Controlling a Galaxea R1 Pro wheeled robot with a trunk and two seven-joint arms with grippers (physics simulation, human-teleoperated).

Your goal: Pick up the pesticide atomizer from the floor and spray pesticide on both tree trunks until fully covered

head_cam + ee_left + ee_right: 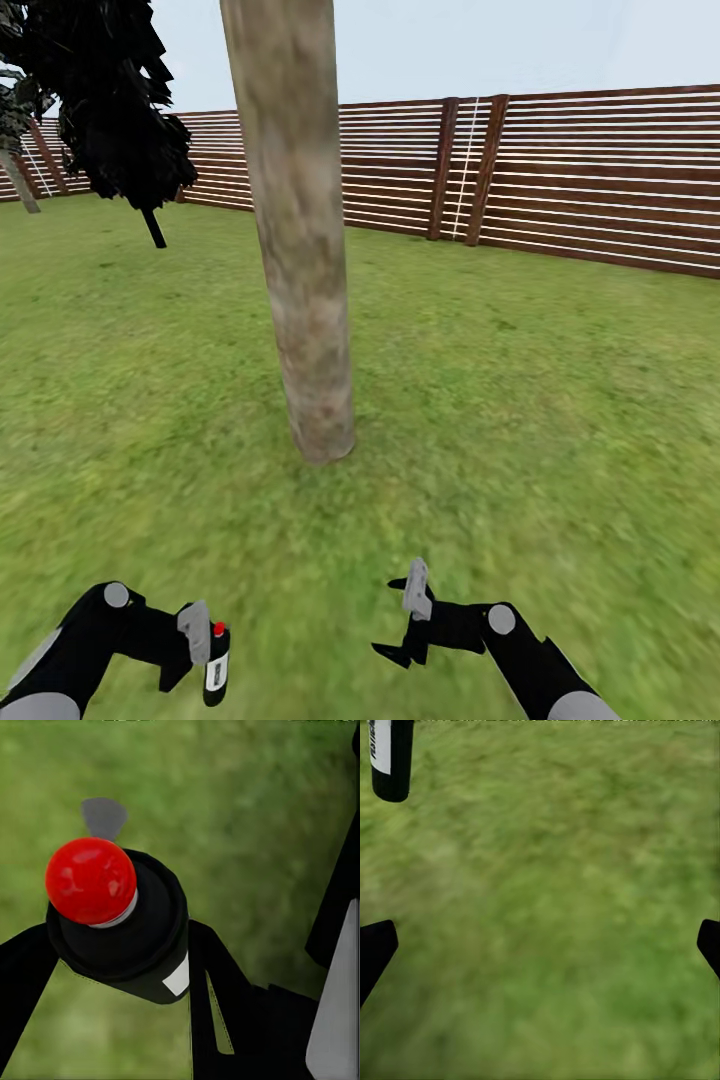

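Observation:
The tree trunk [300, 250], thick, grey-brown and mottled, rises from the grass straight ahead of me. Low on the left of the head view, my left gripper [203, 655] is shut on the pesticide atomizer [217, 668], a small dark bottle with a red top and white label. The left wrist view shows the atomizer [127, 937] upright between the black fingers [217, 997], its red knob facing the camera. My right gripper [398, 620] stands open over bare grass, and its fingertips [375, 949] are spread wide apart. The atomizer's lower end [390, 757] hangs at that view's corner. No white specks show on the trunk.
A brown slatted fence [580, 180] closes off the lawn [550, 400] behind the trunk. A thin-stemmed dark-leaved tree [110, 100] stands at the back left, with another pale trunk [20, 185] at the far left edge. Grass lies between me and the trunk.

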